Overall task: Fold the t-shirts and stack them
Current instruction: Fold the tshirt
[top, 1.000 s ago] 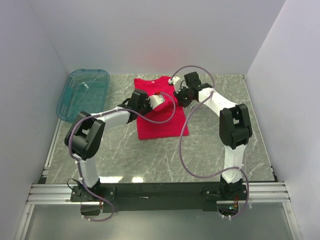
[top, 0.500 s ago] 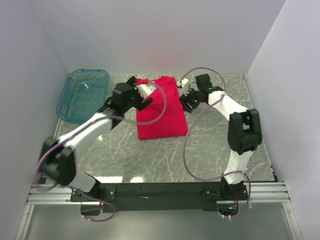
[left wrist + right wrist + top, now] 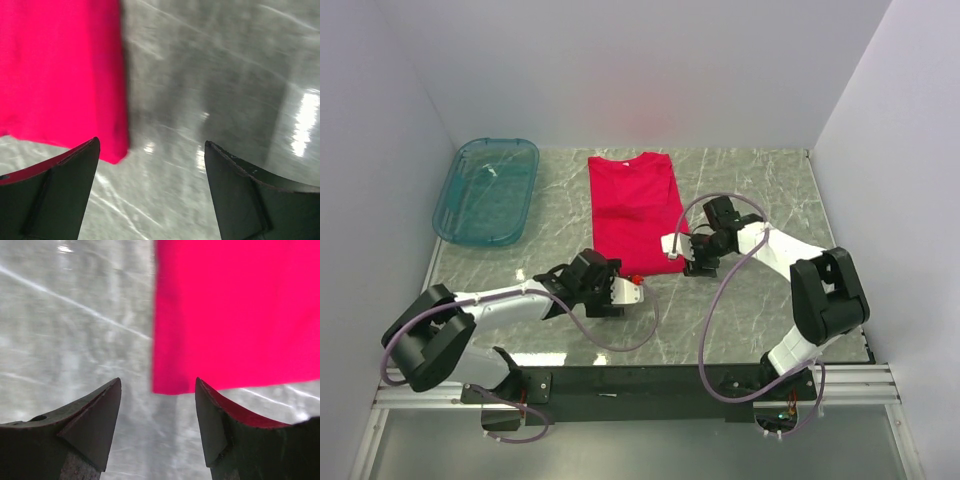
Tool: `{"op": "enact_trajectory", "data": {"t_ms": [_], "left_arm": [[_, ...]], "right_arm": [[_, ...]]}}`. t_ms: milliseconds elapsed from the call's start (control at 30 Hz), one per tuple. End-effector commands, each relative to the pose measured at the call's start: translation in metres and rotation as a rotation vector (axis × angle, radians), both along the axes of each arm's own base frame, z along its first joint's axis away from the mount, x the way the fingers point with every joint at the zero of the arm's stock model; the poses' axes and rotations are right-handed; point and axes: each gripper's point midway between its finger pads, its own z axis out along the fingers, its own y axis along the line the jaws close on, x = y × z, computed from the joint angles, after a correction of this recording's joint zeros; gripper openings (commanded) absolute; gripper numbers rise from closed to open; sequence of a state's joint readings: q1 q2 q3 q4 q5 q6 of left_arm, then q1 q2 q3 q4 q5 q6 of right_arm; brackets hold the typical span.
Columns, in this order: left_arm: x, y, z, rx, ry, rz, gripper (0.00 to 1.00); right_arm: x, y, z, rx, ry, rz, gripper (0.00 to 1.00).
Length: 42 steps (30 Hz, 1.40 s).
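Note:
The red t-shirt (image 3: 635, 210) lies flat on the marble table, folded into a narrow upright strip, collar end at the back. My left gripper (image 3: 620, 292) hovers just off the shirt's near left corner. In the left wrist view it (image 3: 151, 142) stands open over bare marble, with the shirt (image 3: 60, 75) at the upper left. My right gripper (image 3: 678, 252) sits beside the near right corner. It (image 3: 158, 380) is open too, and the shirt's corner (image 3: 240, 315) lies just beyond its gap. Neither gripper holds anything.
A see-through teal tub (image 3: 485, 190) stands at the back left of the table. White walls close in the left, back and right sides. Loose cables loop from both arms over the near marble (image 3: 660, 330).
Both grippers have opened and let go of the shirt. Both arms drew back from the shirt's far end to its near corners. The shirt now lies flat and narrow.

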<state>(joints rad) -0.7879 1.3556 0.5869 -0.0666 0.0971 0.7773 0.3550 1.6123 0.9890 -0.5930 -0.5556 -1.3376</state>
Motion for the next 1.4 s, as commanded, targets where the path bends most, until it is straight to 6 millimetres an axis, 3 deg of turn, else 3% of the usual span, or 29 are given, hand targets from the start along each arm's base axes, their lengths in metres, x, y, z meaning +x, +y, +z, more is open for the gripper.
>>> {"op": "enact_trajectory", "data": {"t_ms": [0, 267, 433, 600, 733, 900, 1000, 1100, 1133, 1233, 1367], "left_arm": [[0.03, -0.016, 0.027, -0.058, -0.146, 0.014, 0.9], [0.048, -0.013, 0.013, -0.016, -0.175, 0.039, 0.86], [0.063, -0.007, 0.008, -0.018, -0.174, 0.082, 0.78], [0.076, 0.001, 0.006, -0.029, -0.19, 0.125, 0.56], [0.077, 0.004, 0.001, -0.029, -0.182, 0.136, 0.42], [0.072, 0.002, -0.002, -0.041, -0.162, 0.128, 0.15], [0.071, 0.003, -0.001, -0.051, -0.163, 0.13, 0.05], [0.067, 0.001, 0.002, -0.065, -0.151, 0.123, 0.01], [0.065, -0.001, 0.005, -0.082, -0.148, 0.115, 0.01], [0.054, -0.005, 0.009, -0.104, -0.13, 0.088, 0.01], [0.025, -0.016, 0.012, -0.118, -0.076, 0.01, 0.01]], "right_arm": [[0.025, 0.009, 0.003, -0.03, -0.136, 0.009, 0.67], [0.036, 0.013, -0.006, -0.068, -0.14, -0.037, 0.67], [0.038, 0.012, -0.009, -0.077, -0.125, -0.053, 0.67], [0.041, 0.011, -0.013, -0.084, -0.12, -0.069, 0.66], [0.041, 0.013, -0.014, -0.082, -0.106, -0.071, 0.65], [0.044, 0.012, -0.017, -0.098, -0.106, -0.084, 0.63], [0.044, 0.011, -0.021, -0.106, -0.098, -0.092, 0.58], [0.042, 0.011, -0.024, -0.112, -0.081, -0.097, 0.42], [0.041, 0.011, -0.025, -0.113, -0.076, -0.097, 0.29], [0.034, 0.01, -0.021, -0.106, -0.064, -0.09, 0.07], [0.002, 0.006, -0.005, -0.063, 0.011, -0.054, 0.0]]}}
